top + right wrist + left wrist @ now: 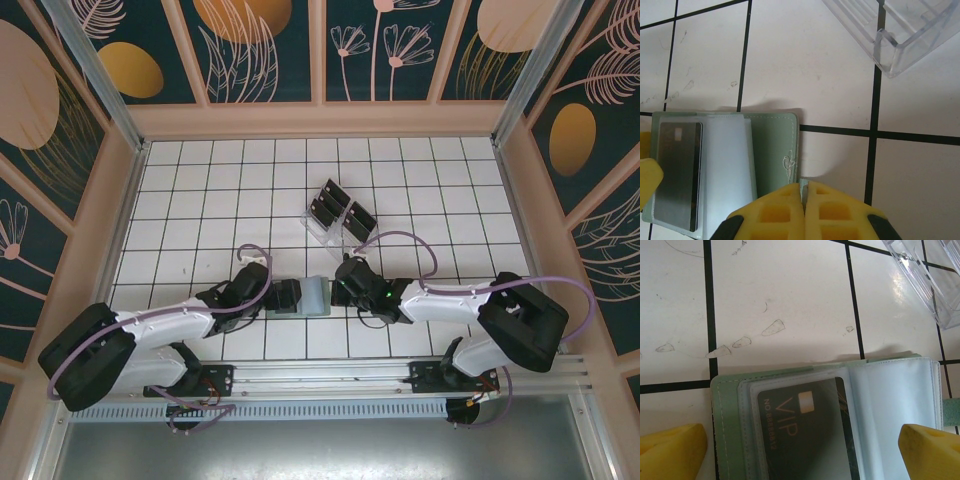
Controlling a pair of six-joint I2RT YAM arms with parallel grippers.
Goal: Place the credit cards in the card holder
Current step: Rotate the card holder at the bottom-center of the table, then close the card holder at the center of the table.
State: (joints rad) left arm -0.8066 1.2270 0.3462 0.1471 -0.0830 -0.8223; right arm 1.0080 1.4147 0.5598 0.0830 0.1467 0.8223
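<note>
While the card holder (313,296) lies open on the table (200,200) between your arms, one dark credit card (805,435) sits under its clear sleeve. Your left gripper (800,447) straddles it, jaws wide. Your right gripper (804,200) is pinched tight on its edge tab. The clear rack (335,215) sits just beyond.

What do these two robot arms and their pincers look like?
Both the left arm and right arm have white shells with black joints and a lilac cable looping alongside. The right one carries a small green light. Their fingers are chunky and yellow, the right pair moulded with square pockets.
</note>
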